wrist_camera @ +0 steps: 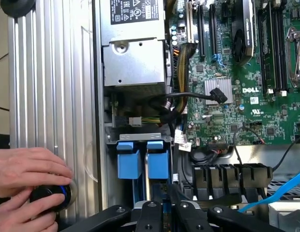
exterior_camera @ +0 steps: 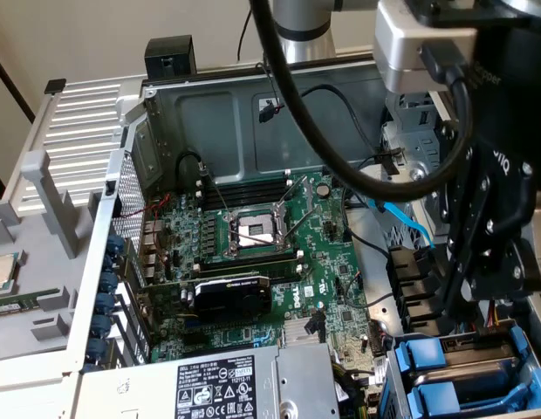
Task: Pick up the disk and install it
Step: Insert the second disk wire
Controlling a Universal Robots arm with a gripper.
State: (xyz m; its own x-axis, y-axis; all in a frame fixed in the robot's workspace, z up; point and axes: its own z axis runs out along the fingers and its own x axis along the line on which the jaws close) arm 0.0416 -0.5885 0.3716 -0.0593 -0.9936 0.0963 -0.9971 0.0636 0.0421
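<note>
Looks nearly done: both blue-framed drives sit side by side in the bay (wrist_camera: pixel 140 140), so the disk (wrist_camera: pixel 157 159) seems seated. Gripper (wrist_camera: pixel 162 210) hovers just above it, fingers nearly closed, holding nothing.

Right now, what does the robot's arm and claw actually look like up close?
The arm is a silver-grey metal tube ending in a pale grey block. Thick black cables loop down from it. Below hangs the claw, all matt black, built of jointed links with round pivots and faint white lettering. In the wrist view its black fingers show bolt heads.
</note>
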